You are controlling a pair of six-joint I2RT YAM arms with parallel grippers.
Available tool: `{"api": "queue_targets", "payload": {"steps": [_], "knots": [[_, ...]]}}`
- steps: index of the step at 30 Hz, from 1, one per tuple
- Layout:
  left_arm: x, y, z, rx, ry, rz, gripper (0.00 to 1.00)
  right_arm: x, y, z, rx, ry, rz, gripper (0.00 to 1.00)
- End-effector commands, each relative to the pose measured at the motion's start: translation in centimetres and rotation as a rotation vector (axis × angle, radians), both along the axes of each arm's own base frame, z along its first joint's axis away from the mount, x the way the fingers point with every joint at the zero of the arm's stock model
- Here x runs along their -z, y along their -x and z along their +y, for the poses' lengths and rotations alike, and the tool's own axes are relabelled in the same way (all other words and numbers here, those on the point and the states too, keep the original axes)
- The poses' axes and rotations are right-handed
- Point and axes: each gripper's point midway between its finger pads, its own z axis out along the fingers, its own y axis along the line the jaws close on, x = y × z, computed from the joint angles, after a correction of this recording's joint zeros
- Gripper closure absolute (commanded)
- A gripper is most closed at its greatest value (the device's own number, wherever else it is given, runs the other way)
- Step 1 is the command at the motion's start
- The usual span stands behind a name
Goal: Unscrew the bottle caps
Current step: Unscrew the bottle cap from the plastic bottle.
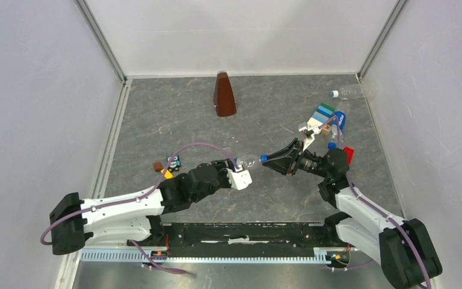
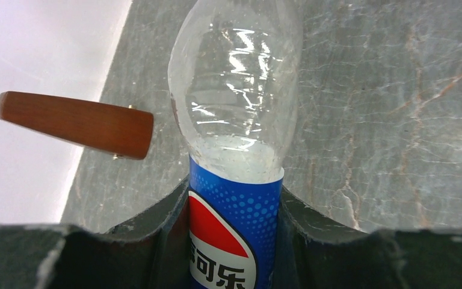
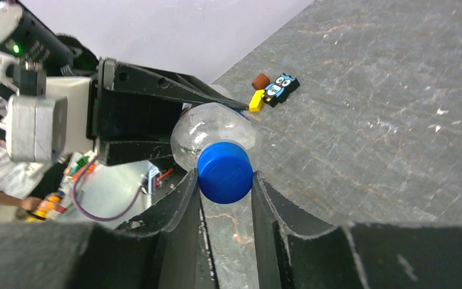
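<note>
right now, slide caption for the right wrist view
Right gripper pinching the blue plastic screw cap of a clear plastic bottle held by the left gripper

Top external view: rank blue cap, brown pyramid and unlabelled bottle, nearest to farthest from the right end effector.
1. blue cap: on the labelled bottle, between the fingers of the right end effector, mid-table.
2. brown pyramid: upright, far centre.
3. unlabelled bottle: lying in the far right corner.

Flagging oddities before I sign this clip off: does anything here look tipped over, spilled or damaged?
Two bottles: a blue-labelled one lies on its side by the coloured blocks, and the unlabelled clear one lies on its side in the far right corner near the wall, white cap on. No spill visible. The labelled bottle gripped at body and blue cap looks crinkled, not broken.
</note>
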Motion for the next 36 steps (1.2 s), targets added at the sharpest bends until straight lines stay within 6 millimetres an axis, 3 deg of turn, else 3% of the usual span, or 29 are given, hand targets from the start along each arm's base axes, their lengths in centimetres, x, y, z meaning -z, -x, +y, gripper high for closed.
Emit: {"api": "queue_targets", "payload": {"steps": [1, 6, 13, 20, 21, 23, 25, 29, 32, 36], "knots": [[-3.5, 1.9, -2.0, 0.078, 0.13, 0.133, 0.98, -0.1, 1.4, -0.1, -0.074, 0.057, -0.227, 0.98], [-3.1, 3.8, -3.1, 0.225, 0.163, 0.327, 0.98, 1.1, 1.5, -0.3, -0.073, 0.104, -0.271, 1.0], [-3.4, 5.7, -2.6, 0.369, 0.183, 0.554, 0.95, 3.0, 2.3, -0.7, -0.109, 0.183, -0.359, 1.0], [-3.8, 7.6, -3.1, 0.471, 0.169, 0.687, 0.92, 3.0, 2.0, -1.0, -0.084, 0.21, -0.374, 1.0], [-3.7, 7.3, -3.0, 0.454, 0.168, 0.682, 0.92, 3.0, 1.7, -1.1, -0.067, 0.214, -0.366, 0.95], [-3.3, 5.8, -2.7, 0.377, 0.166, 0.637, 0.94, 3.3, 0.5, -1.4, -0.003, 0.247, -0.322, 0.69], [-2.5, 3.9, -1.9, 0.27, 0.163, 0.567, 0.95, 4.2, -1.3, -2.2, 0.082, 0.329, -0.258, 0.56], [-1.6, 0.8, 0.0, 0.11, 0.172, 0.415, 0.97, 3.7, -1.9, -2.4, 0.094, 0.358, -0.215, 0.4], [-1.0, 0.2, 0.7, 0.096, 0.165, 0.342, 0.98, 2.3, -1.1, -1.8, 0.072, 0.273, -0.219, 0.27], [-0.3, -0.9, 1.8, -0.007, 0.114, 0.258, 0.98, 0.0, -0.5, -1.2, 0.054, 0.169, -0.191, 0.25]]}}
